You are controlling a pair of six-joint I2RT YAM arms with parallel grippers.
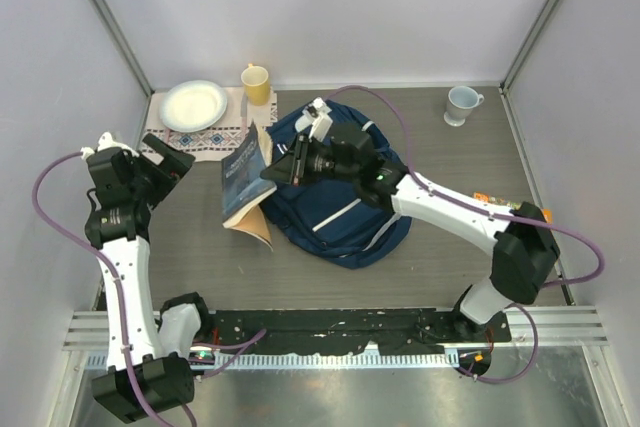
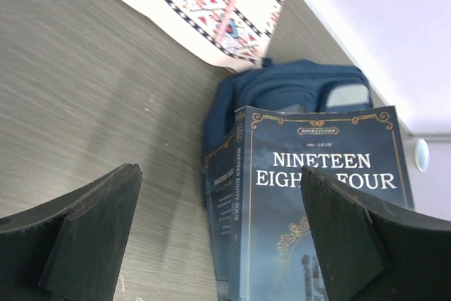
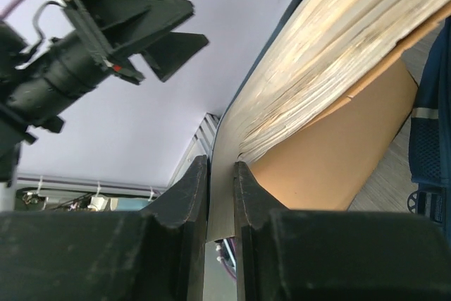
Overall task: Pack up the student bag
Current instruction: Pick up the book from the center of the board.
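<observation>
The student bag (image 1: 340, 207), navy with white stripes, lies mid-table; it shows behind the book in the left wrist view (image 2: 296, 89) and at the right edge of the right wrist view (image 3: 431, 139). A dark blue book (image 1: 245, 182) titled "Nineteen Eighty-Four" (image 2: 317, 209) is held up in the air over the bag's left side. My right gripper (image 1: 282, 171) is shut on the book's cover (image 3: 222, 174), and the pages (image 3: 338, 47) fan away from it. My left gripper (image 1: 172, 162) hangs open left of the book, nothing between its fingers (image 2: 220, 174).
At the back left a patterned placemat (image 1: 215, 137) carries a white plate (image 1: 193, 104), with a yellow cup (image 1: 256, 82) beside it. A pale mug (image 1: 461, 104) stands at the back right. The cell's walls close in on both sides.
</observation>
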